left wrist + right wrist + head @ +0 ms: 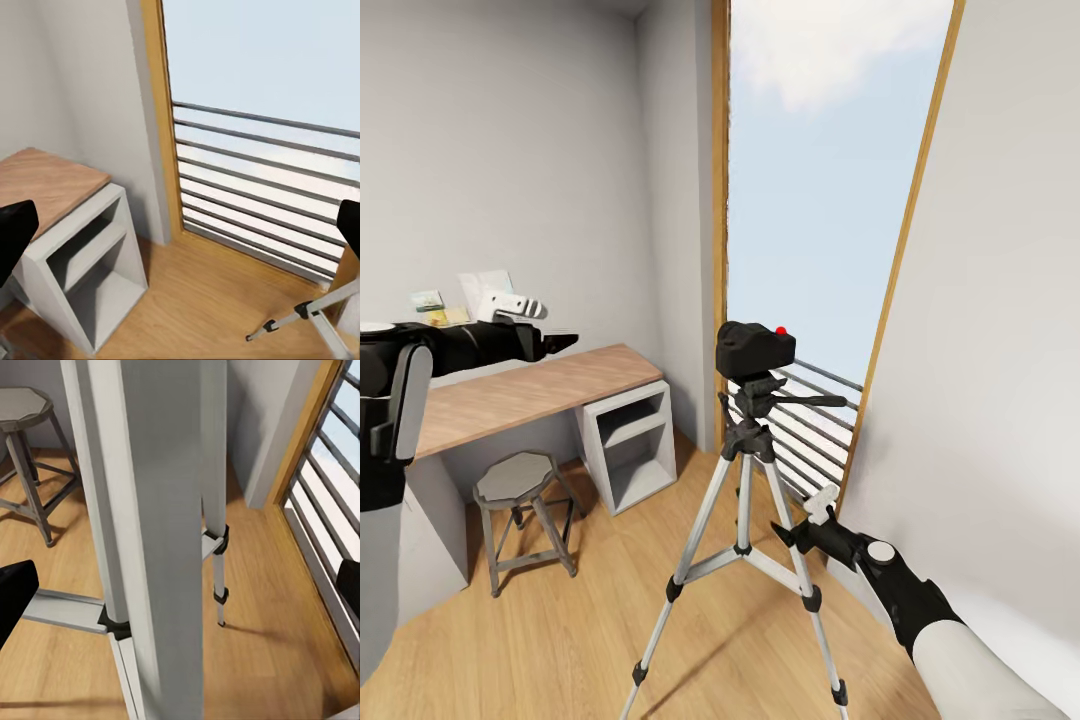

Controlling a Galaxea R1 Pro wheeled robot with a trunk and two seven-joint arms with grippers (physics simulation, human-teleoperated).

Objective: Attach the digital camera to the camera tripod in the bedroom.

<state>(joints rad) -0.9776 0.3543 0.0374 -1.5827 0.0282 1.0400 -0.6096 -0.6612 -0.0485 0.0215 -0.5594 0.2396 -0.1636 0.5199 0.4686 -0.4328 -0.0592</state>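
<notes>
The small boxy matte-black digital camera (pixel 754 349), red dot uppermost, sat upright on the black pan head of the tall silver-legged camera tripod (pixel 745 520), which stood on the light wood floor (pixel 590 640) of the bedroom before the tall wood-framed window (pixel 820 200) and its grey railing (pixel 810 420). From the head view the camera appeared seated squarely on the head, touching it; whether it was locked there could not be told. The right gripper (pixel 812 520) lay low beside the tripod's right leg, well below the camera, its fingers parted and empty; in its wrist view the silver legs (pixel 161 532) rose close in front, the long axis near vertical. The left gripper (pixel 560 343) was raised over the wood-topped grey desk (pixel 530 395), pointed toward the window, its black fingertips (pixel 15 232) spread wide with nothing between them. The camera lay up and slightly left of the right gripper, level with and to the right of the left gripper. The right arm was judged nearer the tripod, and the task looked essentially complete. A grey metal stool (pixel 520 500) stood clear by the desk.
</notes>
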